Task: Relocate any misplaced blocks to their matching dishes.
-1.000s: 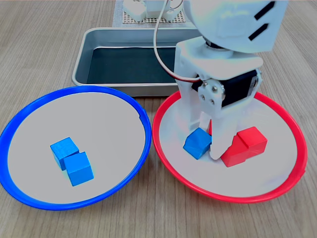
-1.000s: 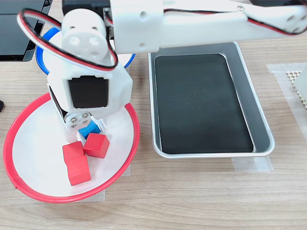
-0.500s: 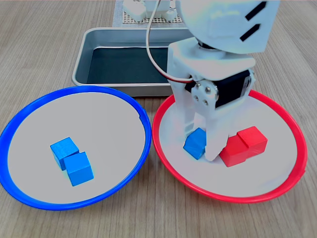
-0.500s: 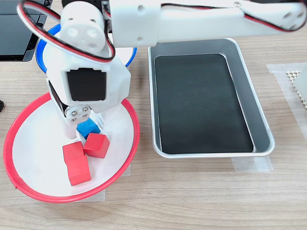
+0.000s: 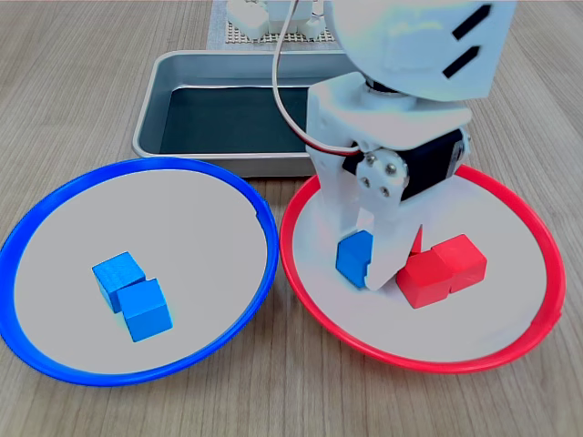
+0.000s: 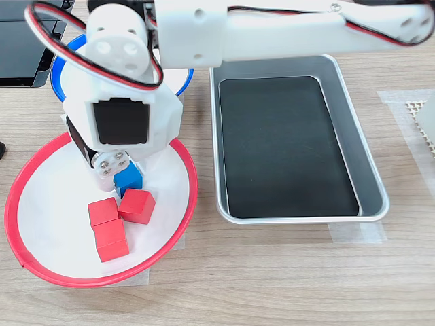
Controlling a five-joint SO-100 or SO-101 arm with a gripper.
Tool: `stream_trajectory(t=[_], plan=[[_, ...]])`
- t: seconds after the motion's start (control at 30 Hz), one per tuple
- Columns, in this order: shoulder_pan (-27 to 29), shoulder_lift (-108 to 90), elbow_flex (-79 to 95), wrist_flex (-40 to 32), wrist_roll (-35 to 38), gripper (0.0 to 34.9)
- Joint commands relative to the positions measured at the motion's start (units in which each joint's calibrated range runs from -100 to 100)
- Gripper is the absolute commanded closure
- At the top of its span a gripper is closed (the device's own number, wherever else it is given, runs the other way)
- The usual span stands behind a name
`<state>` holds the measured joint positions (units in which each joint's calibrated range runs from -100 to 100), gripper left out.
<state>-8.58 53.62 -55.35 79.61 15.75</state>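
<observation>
A blue block (image 5: pixel 352 258) (image 6: pixel 128 178) is inside the red-rimmed dish (image 5: pixel 510 350) (image 6: pixel 185 204), tilted, pinched between the white fingers of my gripper (image 5: pixel 359 262) (image 6: pixel 125 178), which is shut on it. I cannot tell whether the block still touches the dish floor. Three red blocks (image 5: pixel 442 269) (image 6: pixel 138 206) lie clustered right beside it in the same dish. The blue-rimmed dish (image 5: pixel 260 205) (image 6: pixel 57 76), at the first exterior view's left, holds two blue blocks (image 5: pixel 132 294). The arm hides most of this dish in the second exterior view.
A rectangular silver tray (image 5: pixel 150 118) (image 6: pixel 370 176) with a dark bottom stands behind the dishes in the first exterior view and at the second exterior view's right. The two dishes nearly touch each other. Everything rests on a wooden table (image 5: pixel 73 73).
The fingers have come together on the blue block, which turned and shifted slightly between them. The red blocks were nudged a little toward the first exterior view's left.
</observation>
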Motion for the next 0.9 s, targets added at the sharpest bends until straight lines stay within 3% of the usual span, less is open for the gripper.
stream_trajectory(t=[0.0,0.33,0.5,0.87], plan=[[-0.1,-0.2,-2.0,-0.2,0.0,34.6],[-2.5,-5.0,-8.5,4.3,0.1,34.6],[-1.6,-10.2,-5.8,2.7,2.5,34.6],[10.3,-25.1,14.2,-8.6,13.0,34.6]])
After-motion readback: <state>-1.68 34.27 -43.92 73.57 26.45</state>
